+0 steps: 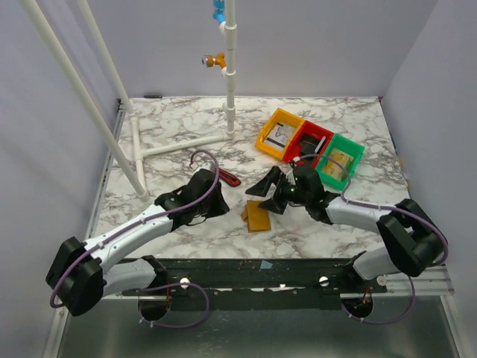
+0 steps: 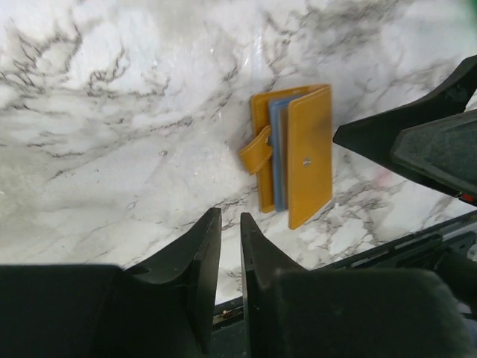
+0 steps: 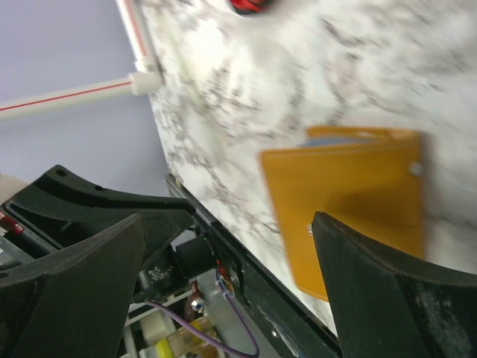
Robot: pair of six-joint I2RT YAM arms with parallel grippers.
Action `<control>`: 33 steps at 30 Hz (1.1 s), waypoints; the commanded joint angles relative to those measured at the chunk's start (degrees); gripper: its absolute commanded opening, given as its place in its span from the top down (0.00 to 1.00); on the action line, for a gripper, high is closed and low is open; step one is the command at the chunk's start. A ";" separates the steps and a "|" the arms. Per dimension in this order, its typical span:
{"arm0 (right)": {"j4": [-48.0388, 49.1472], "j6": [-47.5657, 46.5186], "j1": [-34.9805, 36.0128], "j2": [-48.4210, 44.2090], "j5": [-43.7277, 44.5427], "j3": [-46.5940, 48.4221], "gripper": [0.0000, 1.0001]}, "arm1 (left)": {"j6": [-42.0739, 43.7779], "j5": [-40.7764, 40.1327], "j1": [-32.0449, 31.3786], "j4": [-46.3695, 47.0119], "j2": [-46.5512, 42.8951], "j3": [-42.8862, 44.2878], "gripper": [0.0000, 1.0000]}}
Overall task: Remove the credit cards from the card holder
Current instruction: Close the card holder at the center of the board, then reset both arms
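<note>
The card holder (image 2: pixel 309 156) is laid flat on the table (image 1: pixel 179 127), close to the near edge and in between the two arms. Pale blue cards (image 2: pixel 279 149) can be seen peeking out between its two brown covers. Its little strap (image 2: pixel 255 149) is hanging loose at one side. No card has been taken out yet.

The right gripper (image 3: pixel 227 220) is opened very wide and nothing is held in it. It is placed just beside the card holder, on the far side. In its own camera the brown cover is framed between the two spread fingers, closer to one of them.

The left gripper (image 2: pixel 231 250) is opened only a crack, and nothing is held in it either. The card holder is found ahead of it and off to its right, a little way apart.

From above, the long side of the card holder is seen running away from the near edge, a bit tilted. The card edges seem to be turned toward the left arm's side.

The right gripper is judged to be the nearer one. A short move by the right arm may be enough to pin the cover down — then the cards could be pulled out sideways by the left one.
</note>
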 commanded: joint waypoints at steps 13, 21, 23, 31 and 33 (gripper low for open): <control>-32.38 -18.67 0.29 -23.98 20.86 18.53 0.00 | 13.15 -3.04 3.49 -10.40 -16.49 15.88 0.06; -37.85 -23.24 0.24 -31.93 29.50 19.19 0.00 | 14.72 -4.89 3.72 -11.46 -19.51 17.26 0.02; -37.89 -23.08 0.29 -32.26 29.64 19.00 0.00 | 14.59 -5.69 3.76 -12.45 -19.39 17.74 0.02; -37.35 -22.75 0.24 -31.75 28.94 18.83 0.00 | 14.04 -7.22 3.72 -13.15 -20.46 16.94 0.02; -37.37 -22.71 0.26 -31.75 28.77 18.71 0.00 | 14.19 -7.38 3.71 -13.16 -20.73 16.81 0.01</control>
